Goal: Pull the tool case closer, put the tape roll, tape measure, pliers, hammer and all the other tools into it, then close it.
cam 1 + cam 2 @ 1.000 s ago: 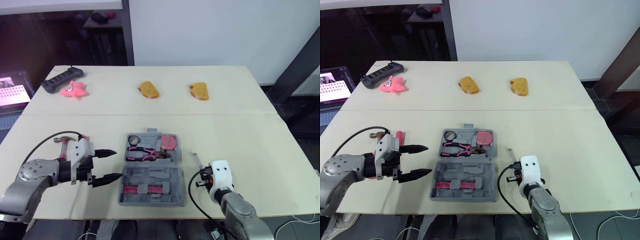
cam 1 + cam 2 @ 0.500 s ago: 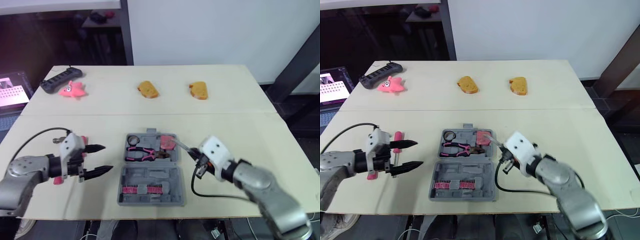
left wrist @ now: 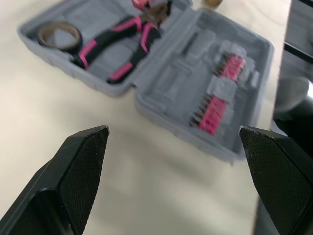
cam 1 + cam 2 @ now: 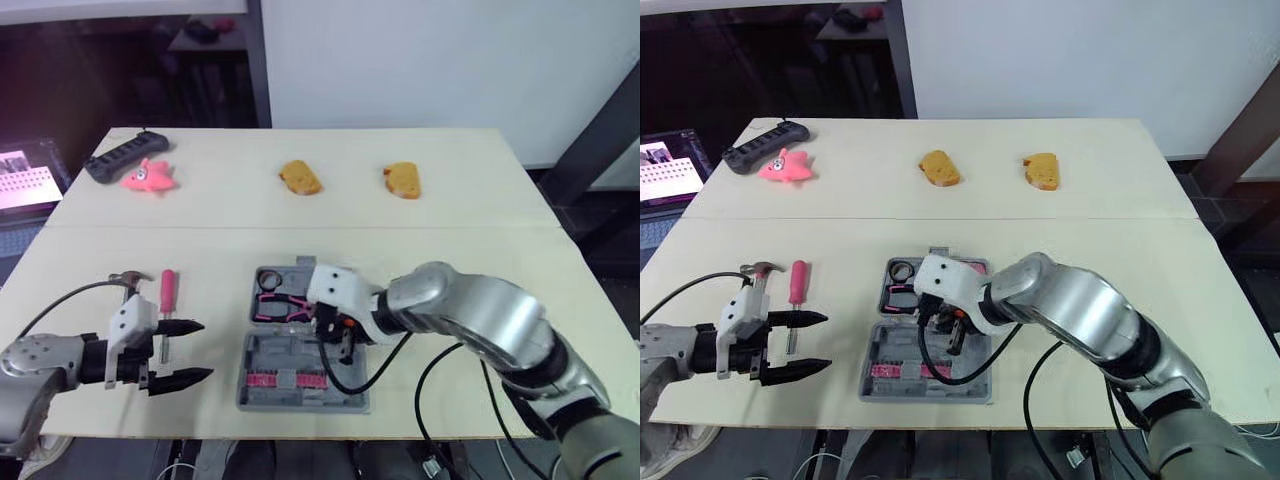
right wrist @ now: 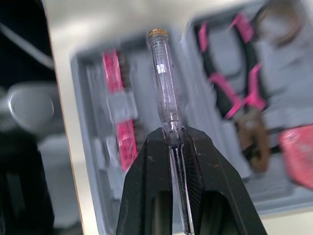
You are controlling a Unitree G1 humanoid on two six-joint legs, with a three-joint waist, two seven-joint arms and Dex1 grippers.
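1. The tool case point(image 4: 300, 372) lies open on the worktop point(image 4: 460, 250), close to the near edge and about midway along it. Its two grey halves are laid flat, one toward the far edge and one toward the near edge.
2. The far half holds the tape roll point(image 4: 268, 278) in its left corner. The pink-handled pliers point(image 4: 279, 305) lie next to the roll, and the pink tape measure point(image 5: 298, 156) sits at the right end.
3. The near half carries a pink bit strip point(image 3: 219, 98) clipped into its moulded slots.
4. The right gripper point(image 5: 175, 134) is above the middle of the case. Its fingers are clenched on a clear tester pen point(image 5: 164, 83), which sticks straight out beyond the fingertips.
5. The pen is over the seam between the two halves, between the bit strip and the pliers. Whether it touches the case cannot be told.
6. The left gripper point(image 4: 205, 349) is over the near left part of the worktop. It is released and empty, with its fingers spread wide and pointing toward the case.
7. A red-handled screwdriver point(image 4: 167, 292) lies on the worktop just beside the left gripper's far finger, outside the case.
8. The hammer point(image 4: 762, 270) lies a little left of the screwdriver, also outside the case. Part of its handle is hidden by the left wrist.
9. A black power strip point(image 4: 116, 160) and a pink star toy point(image 4: 148, 178) lie near the far left corner.
10. Two orange pieces point(image 4: 299, 178) lie along the far edge, well apart from the case.
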